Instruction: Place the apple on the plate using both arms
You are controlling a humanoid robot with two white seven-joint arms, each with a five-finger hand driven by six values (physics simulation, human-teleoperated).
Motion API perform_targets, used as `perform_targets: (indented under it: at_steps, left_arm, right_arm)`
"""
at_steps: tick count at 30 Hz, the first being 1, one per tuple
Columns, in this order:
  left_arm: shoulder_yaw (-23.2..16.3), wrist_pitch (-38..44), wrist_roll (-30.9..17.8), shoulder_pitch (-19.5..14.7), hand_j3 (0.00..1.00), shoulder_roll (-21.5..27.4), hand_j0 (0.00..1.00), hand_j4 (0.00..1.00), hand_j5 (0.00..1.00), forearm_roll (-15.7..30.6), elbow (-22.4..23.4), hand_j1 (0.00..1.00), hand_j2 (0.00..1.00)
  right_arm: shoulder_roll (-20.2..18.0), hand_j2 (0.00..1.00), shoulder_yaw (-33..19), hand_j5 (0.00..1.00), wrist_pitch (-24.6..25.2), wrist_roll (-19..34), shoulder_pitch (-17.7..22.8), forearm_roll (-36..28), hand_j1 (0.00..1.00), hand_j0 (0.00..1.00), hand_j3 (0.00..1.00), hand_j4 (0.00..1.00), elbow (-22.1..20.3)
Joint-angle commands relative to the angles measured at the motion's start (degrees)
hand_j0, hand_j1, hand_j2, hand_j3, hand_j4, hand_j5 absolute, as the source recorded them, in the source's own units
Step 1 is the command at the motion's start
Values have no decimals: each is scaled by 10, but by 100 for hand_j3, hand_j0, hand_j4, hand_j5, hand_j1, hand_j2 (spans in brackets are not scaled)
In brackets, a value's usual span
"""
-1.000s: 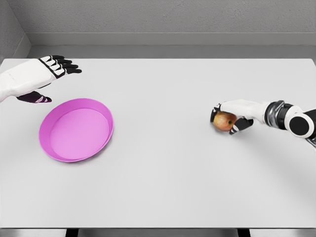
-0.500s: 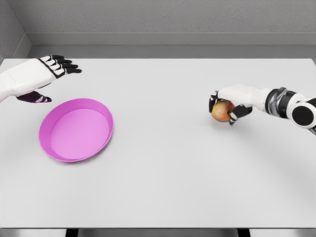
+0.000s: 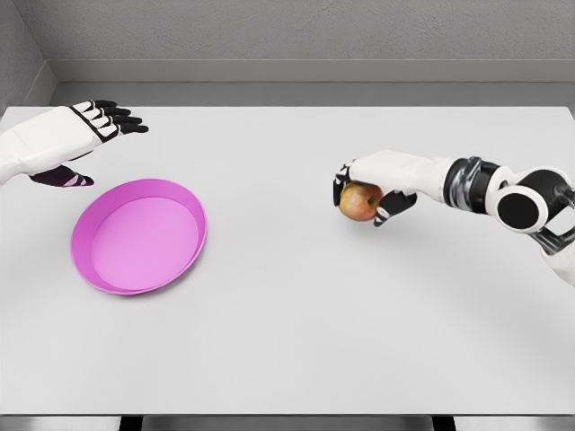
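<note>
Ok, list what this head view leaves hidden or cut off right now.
- Apple: its top and far side, covered by the right hand gripping it.
- Whether the apple touches the table: cannot tell.
- Left hand: forearm cut by the left edge; palm side hidden.
- Plate: near inner wall hidden by its rim.

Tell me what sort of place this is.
Probably a bare simulated test bench, not a lived-in room: a plain white table against blank grey walls, holding only a pink plate, with an apple gripped by the robot's right hand.

Pale table (image 3: 296, 341), seemingly grey walls (image 3: 296, 31)
</note>
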Motion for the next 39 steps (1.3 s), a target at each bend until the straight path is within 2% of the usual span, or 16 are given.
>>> perform_targets:
  at_steps: [1, 3, 10, 17, 23, 24, 25, 36, 38, 39]
  left_arm:
    - [0, 0, 0, 0, 100, 1, 100, 100, 100, 4, 1, 100, 100]
    - [0, 0, 0, 0, 100, 0, 100, 100, 100, 4, 1, 100, 100]
    - [0, 0, 0, 0, 100, 0, 100, 100, 100, 4, 1, 100, 100]
    - [0, 0, 0, 0, 100, 0, 100, 100, 100, 4, 1, 100, 100]
    - [0, 0, 0, 0, 100, 0, 100, 100, 100, 4, 1, 100, 100]
    - [0, 0, 0, 0, 100, 0, 100, 100, 100, 4, 1, 100, 100]
    - [0, 0, 0, 0, 100, 0, 100, 100, 100, 4, 1, 100, 100]
    - [0, 0, 0, 0, 100, 0, 100, 100, 100, 4, 0, 100, 100]
    - [1, 0, 0, 0, 100, -1, 100, 100, 100, 4, -1, 100, 100]
    - [2, 0, 0, 0, 100, -1, 100, 100, 100, 4, -1, 100, 100]
  right_arm:
    - [11, 47, 2, 47, -11, 0, 0, -1, 47, 47, 47, 47, 0]
    - [21, 47, 6, 47, -29, 0, 0, -1, 47, 47, 47, 47, 0]
    - [61, 47, 43, 47, -39, 0, -6, -1, 47, 47, 47, 47, 0]
    - [80, 47, 62, 47, -37, 0, -18, -1, 47, 47, 47, 47, 0]
    - [79, 49, 64, 49, -36, 0, -18, -1, 49, 49, 49, 49, 0]
    - [79, 66, 64, 66, -34, 0, -19, -1, 66, 66, 66, 66, 0]
    - [79, 100, 64, 100, -33, -1, -19, -1, 100, 100, 100, 100, 0]
    - [78, 100, 63, 100, -34, -1, -19, -1, 100, 100, 100, 100, 0]
    - [63, 100, 41, 100, -37, -1, -27, -1, 100, 100, 100, 100, 0]
    - [39, 100, 9, 100, -40, -1, -24, -1, 100, 100, 100, 100, 0]
